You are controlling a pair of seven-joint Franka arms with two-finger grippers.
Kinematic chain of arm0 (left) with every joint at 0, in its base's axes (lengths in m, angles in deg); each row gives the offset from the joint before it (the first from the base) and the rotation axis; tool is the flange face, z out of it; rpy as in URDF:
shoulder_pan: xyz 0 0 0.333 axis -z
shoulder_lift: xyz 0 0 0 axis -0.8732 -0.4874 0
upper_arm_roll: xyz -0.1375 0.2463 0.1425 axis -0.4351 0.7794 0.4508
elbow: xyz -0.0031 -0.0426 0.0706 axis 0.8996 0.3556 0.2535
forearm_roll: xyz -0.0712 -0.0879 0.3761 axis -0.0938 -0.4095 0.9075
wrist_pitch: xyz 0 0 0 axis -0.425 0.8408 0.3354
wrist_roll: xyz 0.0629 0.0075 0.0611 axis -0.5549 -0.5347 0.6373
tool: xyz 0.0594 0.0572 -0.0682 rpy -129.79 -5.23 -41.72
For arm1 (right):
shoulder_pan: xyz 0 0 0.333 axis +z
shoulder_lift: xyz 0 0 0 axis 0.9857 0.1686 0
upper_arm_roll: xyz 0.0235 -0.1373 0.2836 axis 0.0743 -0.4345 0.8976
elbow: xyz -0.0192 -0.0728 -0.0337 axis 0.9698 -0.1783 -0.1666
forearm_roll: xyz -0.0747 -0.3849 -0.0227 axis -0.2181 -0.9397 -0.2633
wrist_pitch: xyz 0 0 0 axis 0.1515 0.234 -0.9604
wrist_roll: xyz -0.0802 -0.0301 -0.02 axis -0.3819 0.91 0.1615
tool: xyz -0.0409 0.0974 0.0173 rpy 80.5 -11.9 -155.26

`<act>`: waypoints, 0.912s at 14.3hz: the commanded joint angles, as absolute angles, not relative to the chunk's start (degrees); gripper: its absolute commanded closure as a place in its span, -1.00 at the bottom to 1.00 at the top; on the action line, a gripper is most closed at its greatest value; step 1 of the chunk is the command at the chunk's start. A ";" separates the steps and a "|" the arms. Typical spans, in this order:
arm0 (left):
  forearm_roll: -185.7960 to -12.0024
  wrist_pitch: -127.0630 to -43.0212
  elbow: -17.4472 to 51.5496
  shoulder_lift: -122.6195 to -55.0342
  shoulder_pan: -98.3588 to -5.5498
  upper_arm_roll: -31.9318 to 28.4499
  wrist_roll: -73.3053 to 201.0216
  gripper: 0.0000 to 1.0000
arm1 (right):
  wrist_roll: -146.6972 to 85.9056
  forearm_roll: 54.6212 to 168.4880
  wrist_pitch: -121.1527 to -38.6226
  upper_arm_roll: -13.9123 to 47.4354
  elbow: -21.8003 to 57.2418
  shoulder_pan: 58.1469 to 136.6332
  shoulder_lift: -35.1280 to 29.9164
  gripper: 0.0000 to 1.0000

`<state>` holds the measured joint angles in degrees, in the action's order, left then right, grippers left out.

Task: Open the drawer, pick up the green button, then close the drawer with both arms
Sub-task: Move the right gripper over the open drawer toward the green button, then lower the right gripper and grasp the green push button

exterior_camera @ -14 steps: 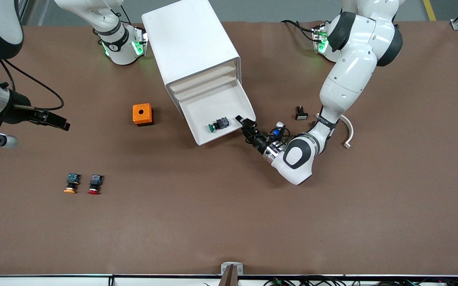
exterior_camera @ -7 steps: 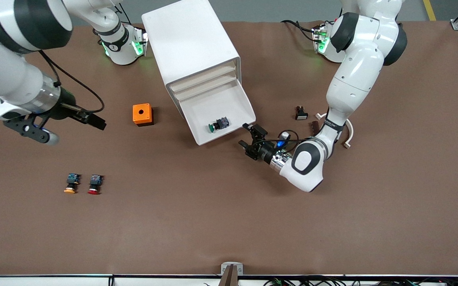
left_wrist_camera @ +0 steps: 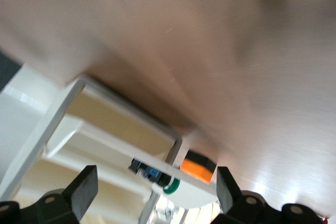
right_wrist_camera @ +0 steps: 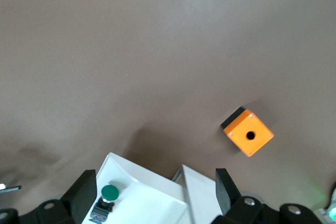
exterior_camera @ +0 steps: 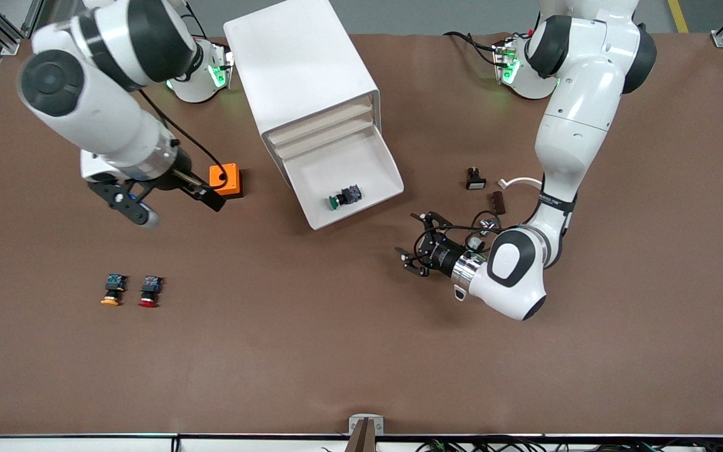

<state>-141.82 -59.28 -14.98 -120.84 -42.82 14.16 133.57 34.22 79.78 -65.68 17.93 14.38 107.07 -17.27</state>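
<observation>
The left gripper [exterior_camera: 413, 251] hangs low over bare table, just off the open drawer's [exterior_camera: 380, 164] front corner, its fingers spread wide and holding nothing. The right gripper [exterior_camera: 211, 199] is up over the table beside the orange box [exterior_camera: 228, 177]; its wrist view shows both fingers [right_wrist_camera: 84, 190] apart, nothing between them.

The drawer, in the white cabinet [exterior_camera: 299, 63] near the table's edge where the arms are based, stands pulled fully out. The button [exterior_camera: 344, 196] lies on its side on the drawer floor, close to the front wall, green cap toward the right arm's end of the table.

The step in hand looks like taking the button, and the right arm seems placed for it. To do it well, I would bring that gripper straight down over the button, turn the fingers to straddle the black body across its short width rather than the round cap, and keep clear of the drawer's front wall. The left arm should stay off the drawer until the button is lifted out.

Two more buttons, orange-capped [exterior_camera: 112, 290] and red-capped [exterior_camera: 149, 292], sit toward the table's corner at the right arm's end, nearer the camera. No readable writing or brand shows anywhere.
</observation>
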 commanded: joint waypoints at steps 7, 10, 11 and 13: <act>-121.92 -71.05 -15.69 -111.82 -40.18 15.53 120.34 -0.98 | 56.36 77.70 -75.53 17.29 15.20 118.87 -9.11 -1.00; -117.25 -71.50 -15.69 -109.79 -40.09 15.44 118.59 -0.98 | 62.68 77.52 -78.77 17.29 15.29 122.38 -6.39 -1.00; -116.55 -72.02 -15.69 -109.27 -40.09 15.53 118.41 -0.98 | 64.70 77.26 -79.75 17.29 15.29 123.44 -5.34 -1.00; -113.83 -72.90 -15.60 -108.03 -40.09 15.27 118.40 -0.98 | 68.66 75.94 -81.42 17.29 15.29 125.55 -3.49 -1.00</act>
<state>-116.29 -71.81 -16.89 -110.16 -40.78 14.58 119.37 64.45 77.58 -79.97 17.89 15.66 123.33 -5.20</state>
